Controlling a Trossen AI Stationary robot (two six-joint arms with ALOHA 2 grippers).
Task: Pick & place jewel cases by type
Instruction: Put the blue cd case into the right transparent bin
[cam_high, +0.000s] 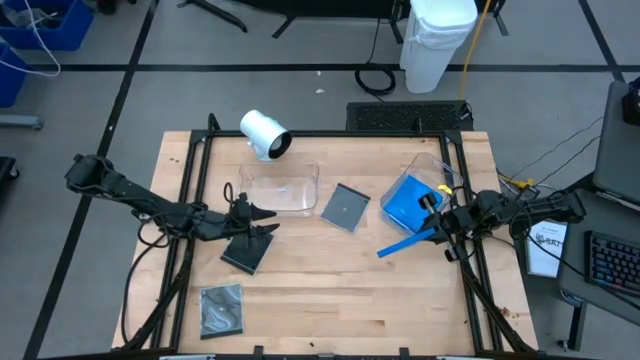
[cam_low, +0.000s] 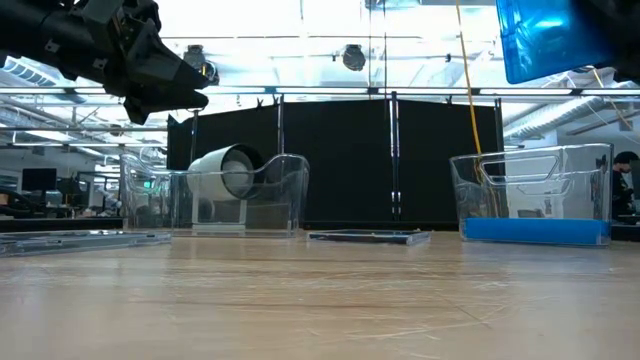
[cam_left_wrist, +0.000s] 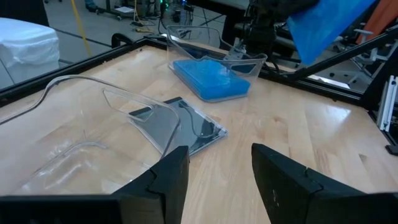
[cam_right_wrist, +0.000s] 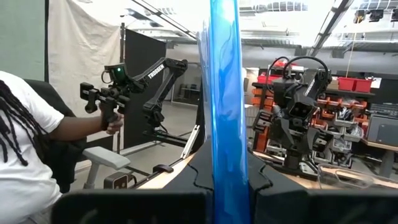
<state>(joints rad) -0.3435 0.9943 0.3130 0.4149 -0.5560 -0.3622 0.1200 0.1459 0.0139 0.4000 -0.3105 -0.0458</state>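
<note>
Right gripper (cam_high: 428, 228) pinching a blue jewel case (cam_high: 400, 245) (edge-on, aloft) beside the right tray (cam_high: 440, 165). Left gripper (cam_high: 262, 220) hovering part-open, gripping nothing, over a dark case (cam_high: 247, 252).

The high view looks straight down on the whole wooden table (cam_high: 330, 270). The low view sits at tabletop level, facing the room. Each wrist view looks forward past its own fingers; the left's probably shares the right-hand clear tray (cam_left_wrist: 214, 53) with both.

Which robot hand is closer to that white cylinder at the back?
Left. The left hand hovers just in front of the white cylinder; the right hand is far across the table.
</note>
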